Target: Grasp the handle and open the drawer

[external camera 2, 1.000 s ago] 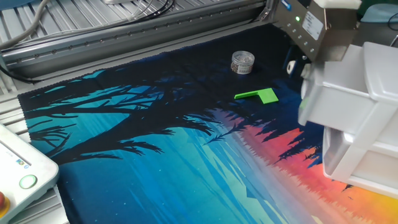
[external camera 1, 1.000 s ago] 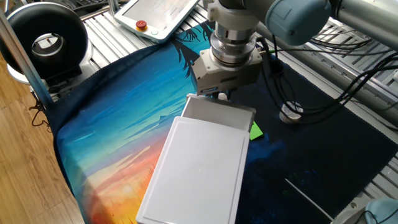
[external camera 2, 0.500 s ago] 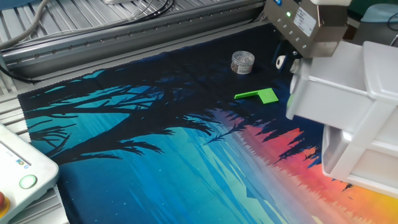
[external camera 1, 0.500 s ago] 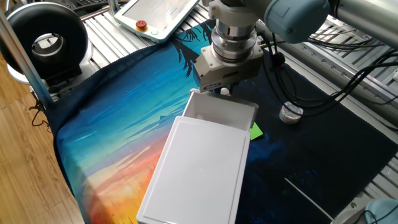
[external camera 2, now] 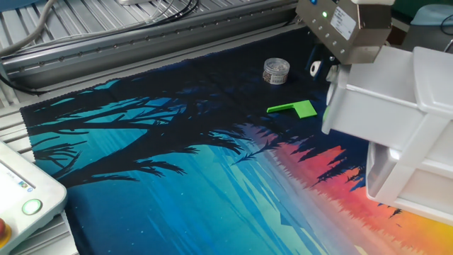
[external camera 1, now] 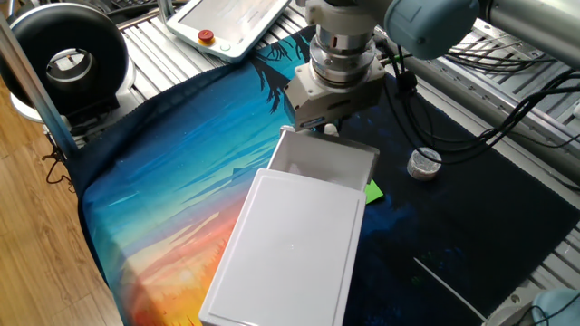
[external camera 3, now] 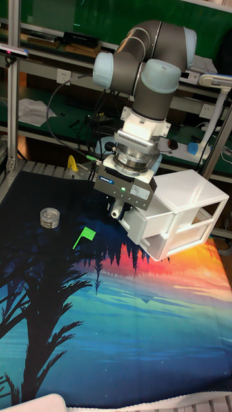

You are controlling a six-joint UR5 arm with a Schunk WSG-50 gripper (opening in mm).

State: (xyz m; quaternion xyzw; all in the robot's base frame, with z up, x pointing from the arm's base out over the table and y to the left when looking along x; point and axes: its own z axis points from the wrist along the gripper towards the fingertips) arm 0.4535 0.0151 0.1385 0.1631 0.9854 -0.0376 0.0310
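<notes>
Gripper [external camera 3: 118, 210]: closure obscured, cannot be told | handle: hidden at drawer [external camera 1: 324, 160] front, frame centre; drawer part-open | risk: knob slipped; box [external camera 1: 290, 244] dragged across cloth [external camera 1: 172, 181]

You've got a sunset-and-palm printed cloth [external camera 1: 181, 181] over a ribbed metal table [external camera 1: 507, 226], wood-plank floor [external camera 1: 36, 254] alongside, cluttered green-backed shelving [external camera 3: 58, 45] behind, black round fan [external camera 1: 63, 59] at one corner.

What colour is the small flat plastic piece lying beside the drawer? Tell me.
Bright green plastic piece, clearest in the other fixed view.
</notes>
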